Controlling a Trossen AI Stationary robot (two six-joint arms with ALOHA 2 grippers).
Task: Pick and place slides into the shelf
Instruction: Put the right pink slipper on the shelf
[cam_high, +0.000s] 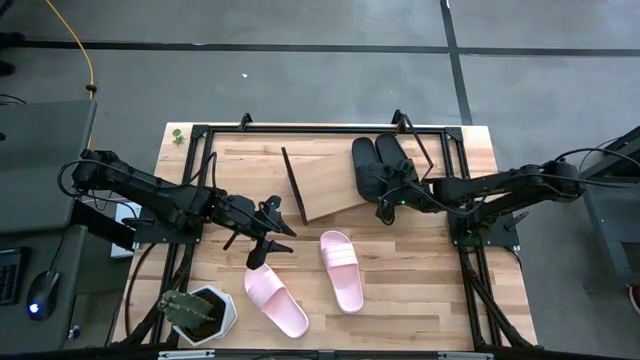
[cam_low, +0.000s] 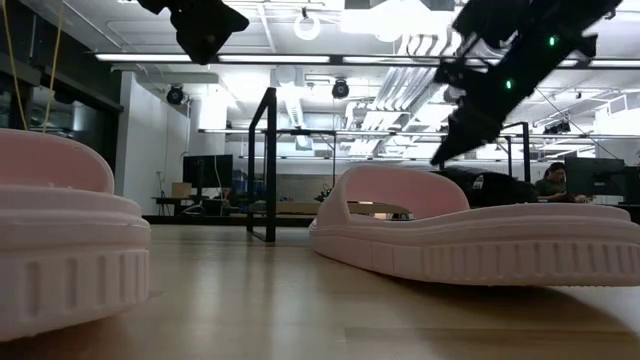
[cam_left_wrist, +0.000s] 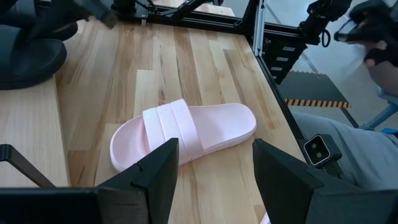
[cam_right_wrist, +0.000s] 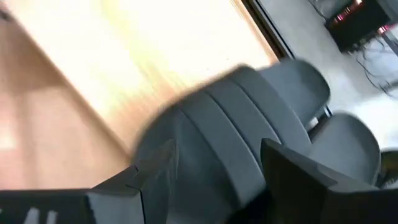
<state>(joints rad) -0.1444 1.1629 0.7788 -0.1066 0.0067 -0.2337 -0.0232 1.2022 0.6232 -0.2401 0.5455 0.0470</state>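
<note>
I count two black slides (cam_high: 383, 165) on one shelf (cam_high: 325, 185), two pink slides (cam_high: 341, 268) and one potted plant (cam_high: 200, 314) on my counter (cam_high: 420, 290).

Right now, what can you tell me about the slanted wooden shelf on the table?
The shelf is a slanted light-wood board on a thin black wire frame, standing at the table's far middle. Two black slides lie side by side on its right end; the rest is bare. The right gripper is at its right edge, fingers open beside the black slides.
</note>
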